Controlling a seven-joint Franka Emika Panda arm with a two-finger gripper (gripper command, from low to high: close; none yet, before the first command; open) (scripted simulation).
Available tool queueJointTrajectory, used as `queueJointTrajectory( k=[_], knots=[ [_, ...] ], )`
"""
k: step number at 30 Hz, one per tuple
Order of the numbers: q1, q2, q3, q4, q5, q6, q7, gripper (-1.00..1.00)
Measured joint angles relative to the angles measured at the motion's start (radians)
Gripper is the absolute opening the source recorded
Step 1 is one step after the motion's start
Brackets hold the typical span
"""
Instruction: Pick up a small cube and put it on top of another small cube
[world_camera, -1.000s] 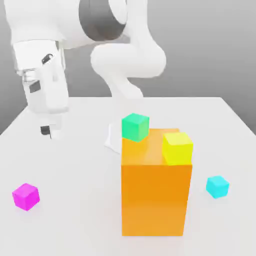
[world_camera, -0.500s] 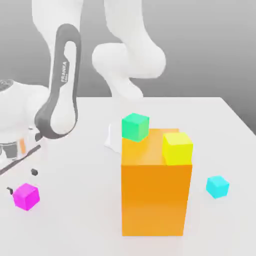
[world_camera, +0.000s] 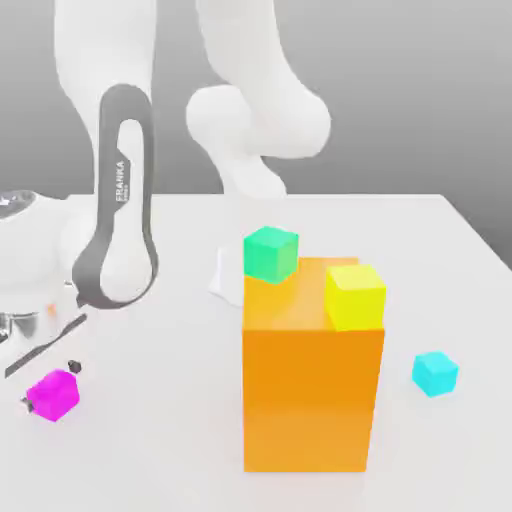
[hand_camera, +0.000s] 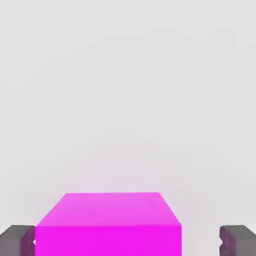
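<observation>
My claw (world_camera: 50, 387) straddles the magenta cube (world_camera: 54, 395) on the desk (world_camera: 150, 440), spread wide: one finger (hand_camera: 17, 240) touches it, the other stands apart.

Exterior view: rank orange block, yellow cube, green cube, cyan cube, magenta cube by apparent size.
1. orange block, far the largest.
2. yellow cube and green cube: look alike, no ranking.
3. cyan cube and magenta cube: look alike, smallest; the pincer partly covers the magenta one.
</observation>
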Motion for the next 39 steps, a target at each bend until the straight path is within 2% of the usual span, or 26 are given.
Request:
queueJointTrajectory(
  k=[1,8,17,26,34,39],
  knots=[
    [-0.014,0.002,0.017,0.002,0.012,0.007,-0.010,-1.00],
    [-0.017,0.003,0.020,0.002,0.013,0.011,-0.011,-1.00],
    [0.081,-0.035,-0.104,-0.013,-0.088,-0.053,0.068,-1.00],
    [0.129,-0.114,-0.168,-0.030,-0.155,-0.111,0.117,-1.00],
    [0.130,-0.205,-0.163,-0.046,-0.147,-0.150,0.110,-1.00],
    [0.196,-0.199,-0.101,0.017,-0.270,-0.158,-0.023,-1.00]
  ],
)
